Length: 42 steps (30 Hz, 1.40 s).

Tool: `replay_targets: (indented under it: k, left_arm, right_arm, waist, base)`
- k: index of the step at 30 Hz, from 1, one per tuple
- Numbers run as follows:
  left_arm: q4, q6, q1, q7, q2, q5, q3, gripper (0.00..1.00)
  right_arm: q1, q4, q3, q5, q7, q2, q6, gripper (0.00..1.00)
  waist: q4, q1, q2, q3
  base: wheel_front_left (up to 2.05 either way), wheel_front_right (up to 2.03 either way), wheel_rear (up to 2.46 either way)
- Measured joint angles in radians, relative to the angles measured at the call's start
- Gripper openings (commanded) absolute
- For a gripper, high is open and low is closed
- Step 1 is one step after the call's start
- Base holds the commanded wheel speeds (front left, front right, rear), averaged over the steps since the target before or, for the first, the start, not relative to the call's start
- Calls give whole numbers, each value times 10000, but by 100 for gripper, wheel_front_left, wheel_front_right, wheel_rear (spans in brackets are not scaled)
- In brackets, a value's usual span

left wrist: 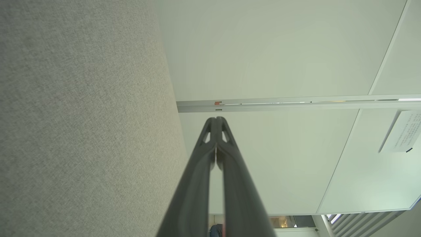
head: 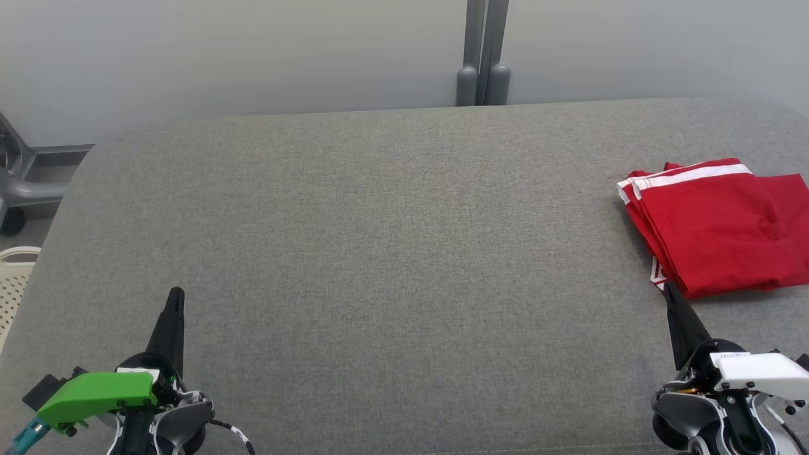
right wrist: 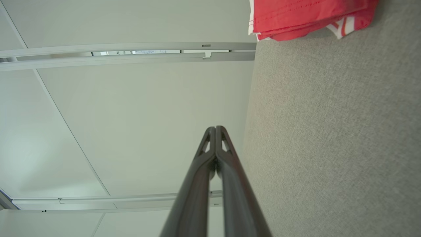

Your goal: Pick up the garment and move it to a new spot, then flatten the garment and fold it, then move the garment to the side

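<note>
Already folded, red garment (head: 720,234) on table (head: 379,221), left fingers (head: 169,322), right fingers (head: 681,322) together

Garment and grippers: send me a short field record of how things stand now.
garment: red garment, white stripes, folded, lying flat
location: right side of the grey padded surface, partly cut off by the head view's edge
left gripper: shut, empty, over bare surface
right gripper: shut, empty, near the garment's front corner, not gripping it
</note>
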Motion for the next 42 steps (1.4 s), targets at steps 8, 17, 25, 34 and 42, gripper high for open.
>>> replay_targets:
  k: [8, 17, 25, 34, 42]
  left_arm:
    - [-8, -4, -28, 0, -2, -10, 2, 0]
    - [-8, -4, -28, 0, -2, -10, 2, 0]
    - [-8, -4, -28, 0, -2, -10, 2, 0]
    - [-10, -4, -28, 0, -2, -10, 2, 0]
    - [-10, -4, -29, 0, -2, -10, 2, 0]
  right_arm:
    - [1, -8, -6, 21, 4, 0, 0, 0]
    - [1, -8, -6, 21, 12, 0, 0, 0]
    - [2, -8, -6, 21, 12, 0, 0, 0]
    - [2, -8, -6, 21, 12, 0, 0, 0]
    - [2, -8, -6, 21, 12, 0, 0, 0]
  waist:
    - [0, 0, 0, 0]
    - [0, 0, 0, 0]
    - [0, 0, 0, 0]
    - [0, 0, 0, 0]
    - [0, 0, 0, 0]
  base:
    - [0, 0, 0]
    - [0, 0, 0]
    - [0, 0, 0]
    - [0, 0, 0]
    - [0, 0, 0]
